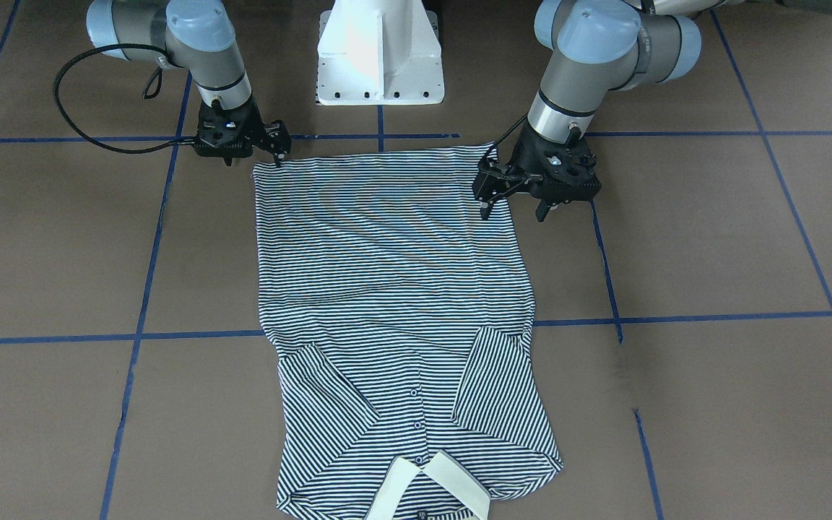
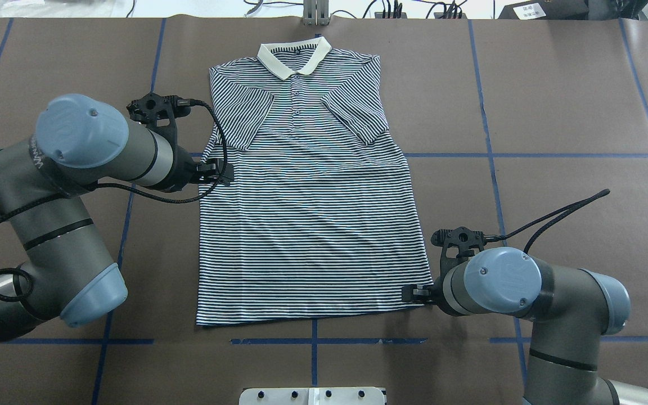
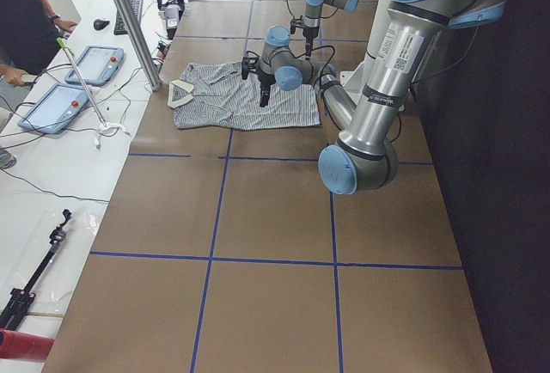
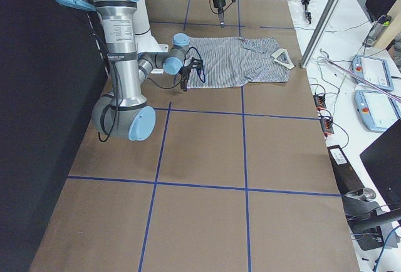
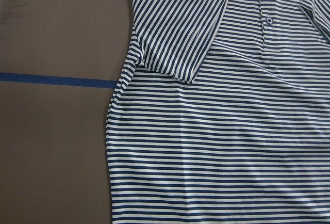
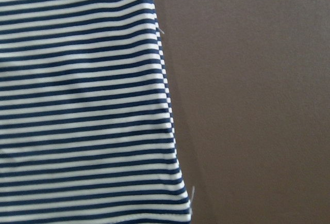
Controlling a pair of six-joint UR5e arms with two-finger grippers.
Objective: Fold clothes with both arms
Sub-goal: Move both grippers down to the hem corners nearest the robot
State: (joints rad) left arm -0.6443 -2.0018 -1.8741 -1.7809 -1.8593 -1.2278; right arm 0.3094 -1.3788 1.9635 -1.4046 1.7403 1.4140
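Two arms flank one striped polo shirt [image 1: 387,274]. Front-facing view: the shirt lies flat and face up on the brown table [image 1: 712,238], hem toward the white pedestal [image 1: 380,54], cream collar [image 1: 427,484] at the near end, both short sleeves folded inward over the chest. The left gripper [image 1: 488,198] hangs at the shirt's side edge below the hem corner; the right gripper [image 1: 277,148] sits at the opposite hem corner. Jaws are wide open on both. Overhead view: shirt [image 2: 307,225] centred between the arms, thin navy-and-white stripes, collar [image 2: 293,56] spread, buttoned placket [image 2: 296,104] straight, light wrinkles across the body. Left gripper [image 2: 217,171] is beside the side seam under the folded sleeve; right gripper [image 2: 414,292] is at the hem corner. Left exterior view: shirt [image 3: 232,102] small and far along the table, collar toward the benches. Right exterior view: shirt [image 4: 241,65] again between both arms. Left wrist view: folded sleeve over the shirt [image 5: 232,146], blue tape line [image 5: 51,79] meeting its edge; no fingers in frame. Right wrist view: side edge of the shirt [image 6: 82,105] against bare table.
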